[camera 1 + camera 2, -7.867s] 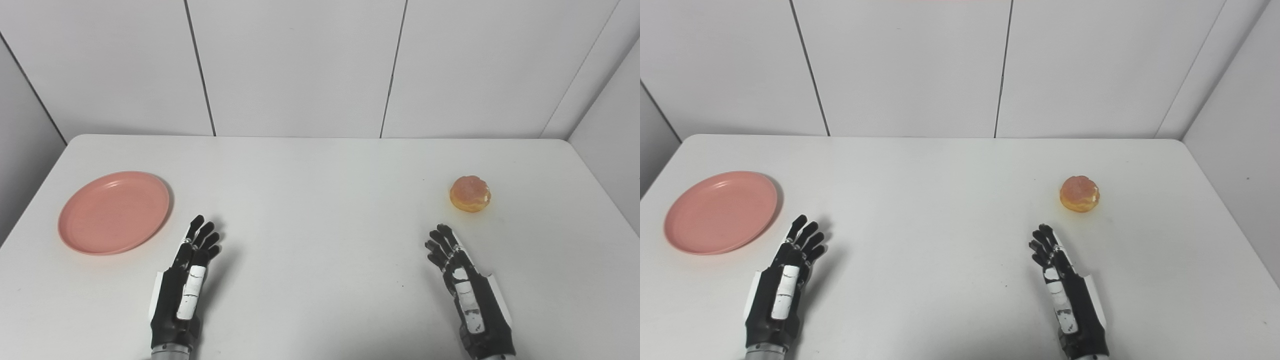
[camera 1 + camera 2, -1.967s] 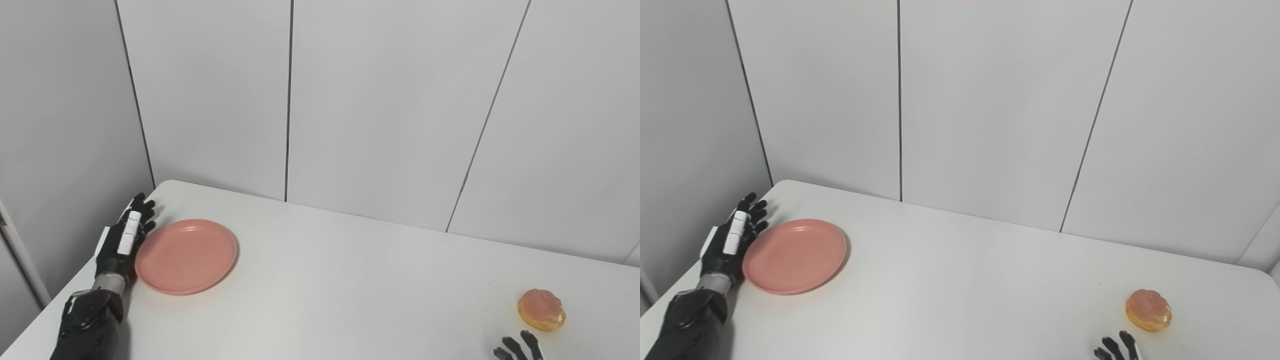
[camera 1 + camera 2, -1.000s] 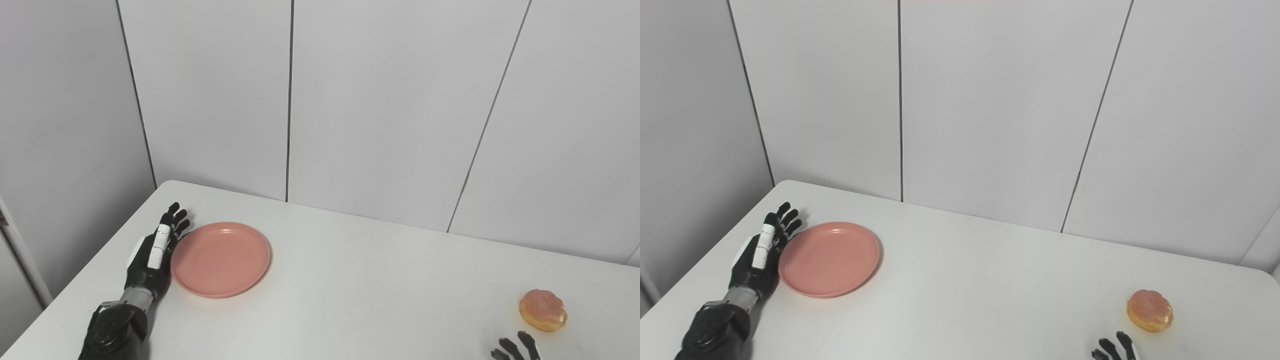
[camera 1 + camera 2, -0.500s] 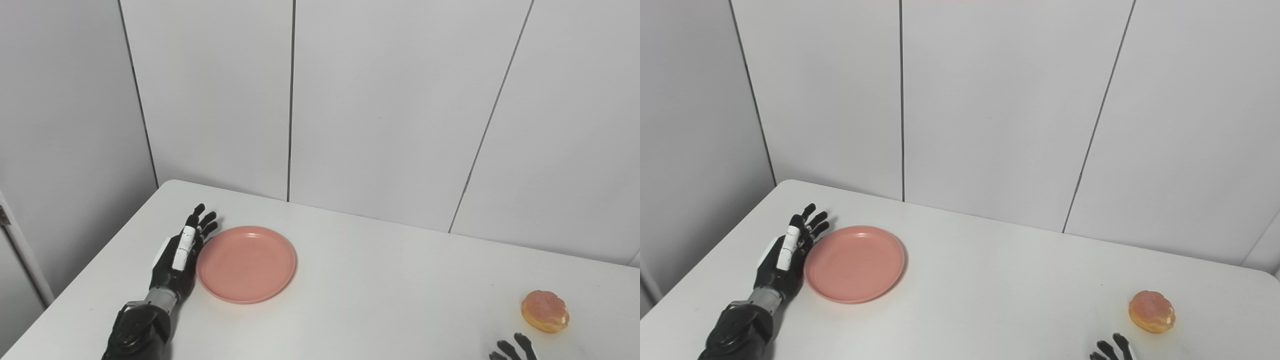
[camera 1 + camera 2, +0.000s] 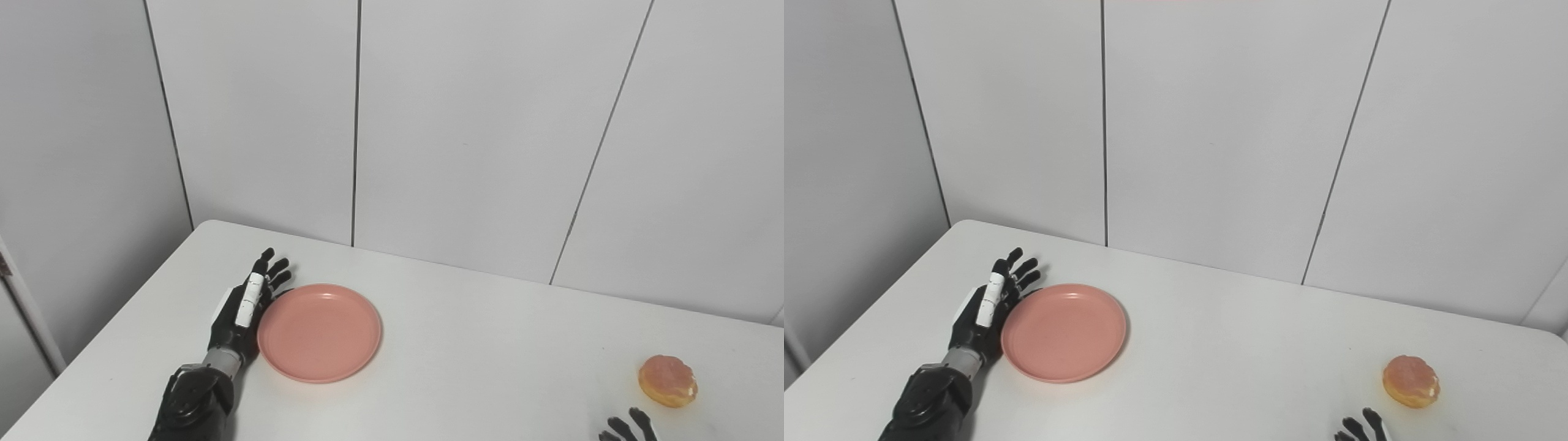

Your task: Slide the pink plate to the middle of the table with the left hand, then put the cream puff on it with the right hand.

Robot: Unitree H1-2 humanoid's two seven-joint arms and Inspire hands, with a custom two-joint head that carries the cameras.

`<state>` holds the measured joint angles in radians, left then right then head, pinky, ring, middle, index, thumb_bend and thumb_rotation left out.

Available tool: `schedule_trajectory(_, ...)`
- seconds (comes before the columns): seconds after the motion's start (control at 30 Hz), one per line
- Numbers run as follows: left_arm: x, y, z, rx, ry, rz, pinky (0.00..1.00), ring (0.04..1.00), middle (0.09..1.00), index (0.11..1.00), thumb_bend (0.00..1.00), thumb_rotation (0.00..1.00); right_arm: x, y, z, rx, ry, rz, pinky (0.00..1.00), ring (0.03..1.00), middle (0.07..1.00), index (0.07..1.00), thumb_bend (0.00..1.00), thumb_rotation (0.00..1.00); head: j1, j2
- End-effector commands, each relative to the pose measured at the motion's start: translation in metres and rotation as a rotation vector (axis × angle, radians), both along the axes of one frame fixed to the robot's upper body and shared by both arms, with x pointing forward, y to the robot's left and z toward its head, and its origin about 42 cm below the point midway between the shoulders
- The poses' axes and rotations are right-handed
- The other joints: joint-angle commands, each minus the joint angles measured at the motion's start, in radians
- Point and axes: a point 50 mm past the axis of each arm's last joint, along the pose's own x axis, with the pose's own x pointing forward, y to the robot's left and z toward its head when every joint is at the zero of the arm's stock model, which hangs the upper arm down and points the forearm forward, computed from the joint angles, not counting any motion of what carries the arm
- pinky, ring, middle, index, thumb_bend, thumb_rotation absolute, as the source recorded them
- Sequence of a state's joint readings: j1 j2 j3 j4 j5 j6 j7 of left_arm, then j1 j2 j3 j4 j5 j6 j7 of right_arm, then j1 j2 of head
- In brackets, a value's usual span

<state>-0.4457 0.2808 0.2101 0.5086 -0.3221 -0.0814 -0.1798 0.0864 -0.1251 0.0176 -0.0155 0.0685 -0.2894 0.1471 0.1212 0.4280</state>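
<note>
Resting edge-on against the left rim of the round, shallow pink plastic plate (image 5: 320, 331), the black articulated left hand (image 5: 244, 309) lies with its fingers (image 5: 274, 270) straight and spread toward 1 o'clock, grasping nothing; a white strip runs along its back, and the black forearm enters from the bottom edge at about 7 o'clock. The plate sits flat on the white rectangular table (image 5: 465, 343), in the left half of the surface and short of the centre, at roughly 9 o'clock from the table's middle. At about 3 o'clock from the plate, well apart from it near the right side of the table, lies the round golden-brown cream puff (image 5: 1410, 381) with a pale glazed top, untouched. Directly below the puff, at its 7 o'clock, only the dark fingertips (image 5: 1373, 419) of the right hand (image 5: 1360, 430) show at the bottom edge; they appear separated and touch nothing, though whether the whole hand is released or clenched cannot be told. Pale grey wall panels (image 5: 465, 122) with dark vertical seams stand behind the table.
</note>
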Motion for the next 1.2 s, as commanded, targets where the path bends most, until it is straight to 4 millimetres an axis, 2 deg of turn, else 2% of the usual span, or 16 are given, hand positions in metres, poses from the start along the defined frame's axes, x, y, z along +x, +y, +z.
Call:
schedule_trajectory(0.0, 0.005, -0.009, 0.003, 0.001, 0.011, -0.018, 0.81, 0.925, 0.922, 0.947, 0.96, 0.87, -0.015, -0.009, -0.026, -0.015, 0.108, -0.024, 0.86, 0.850, 0.889, 0.961, 0.90, 1.00, -0.001, 0.002)
schedule_trajectory(0.1, 0.005, -0.017, 0.002, -0.010, 0.024, -0.035, 0.84, 0.934, 0.929, 0.951, 0.93, 0.87, -0.015, -0.009, -0.026, -0.015, 0.108, -0.022, 0.86, 0.848, 0.887, 0.958, 0.90, 1.00, -0.001, 0.002)
schedule_trajectory(0.4, 0.004, -0.036, -0.006, -0.014, 0.046, -0.086, 0.83, 0.935, 0.933, 0.960, 0.93, 0.87, -0.017, -0.007, -0.024, -0.016, 0.107, -0.020, 0.85, 0.846, 0.884, 0.952, 0.90, 1.00, -0.012, 0.014)
schedule_trajectory(0.63, 0.002, -0.046, -0.013, -0.043, 0.057, -0.102, 0.83, 0.941, 0.933, 0.959, 0.94, 0.86, -0.017, -0.006, -0.023, -0.028, 0.102, -0.018, 0.84, 0.845, 0.884, 0.956, 0.91, 1.00, -0.022, 0.022)
schedule_trajectory(0.77, 0.000, -0.050, -0.017, -0.071, 0.065, -0.102, 0.87, 0.946, 0.938, 0.955, 0.97, 0.83, -0.018, -0.004, -0.022, -0.030, 0.098, -0.016, 0.84, 0.840, 0.881, 0.949, 0.89, 1.00, -0.031, 0.028)
schedule_trajectory(0.8, 0.000, -0.053, -0.018, -0.073, 0.067, -0.101, 0.87, 0.946, 0.938, 0.955, 0.97, 0.83, -0.017, -0.003, -0.020, -0.034, 0.096, -0.011, 0.84, 0.840, 0.880, 0.949, 0.89, 1.00, -0.060, 0.054)
schedule_trajectory(0.87, 0.000, -0.057, -0.017, -0.080, 0.070, -0.099, 0.82, 0.939, 0.929, 0.949, 0.98, 0.84, -0.017, 0.000, -0.018, -0.041, 0.095, -0.006, 0.84, 0.846, 0.884, 0.950, 0.90, 1.00, -0.088, 0.070)
schedule_trajectory(1.0, 0.001, -0.062, -0.017, -0.086, 0.068, -0.122, 0.84, 0.937, 0.927, 0.963, 0.97, 0.86, -0.015, 0.008, -0.014, -0.057, 0.088, -0.005, 0.83, 0.841, 0.881, 0.948, 0.91, 1.00, -0.141, 0.090)
schedule_trajectory(1.07, 0.001, -0.062, -0.017, -0.081, 0.067, -0.131, 0.85, 0.939, 0.934, 0.973, 0.96, 0.88, -0.015, 0.010, -0.013, -0.058, 0.086, -0.007, 0.83, 0.839, 0.880, 0.947, 0.90, 1.00, -0.145, 0.091)
schedule_trajectory(1.1, 0.001, -0.063, -0.016, -0.081, 0.069, -0.138, 0.85, 0.939, 0.934, 0.974, 0.96, 0.88, -0.014, 0.014, -0.011, -0.055, 0.084, -0.005, 0.83, 0.839, 0.880, 0.947, 0.90, 1.00, -0.193, 0.106)
schedule_trajectory(1.17, 0.002, -0.064, -0.016, -0.082, 0.075, -0.146, 0.86, 0.937, 0.934, 0.963, 0.96, 0.87, -0.013, 0.022, -0.008, -0.053, 0.082, -0.002, 0.82, 0.834, 0.880, 0.945, 0.90, 1.00, -0.215, 0.112)
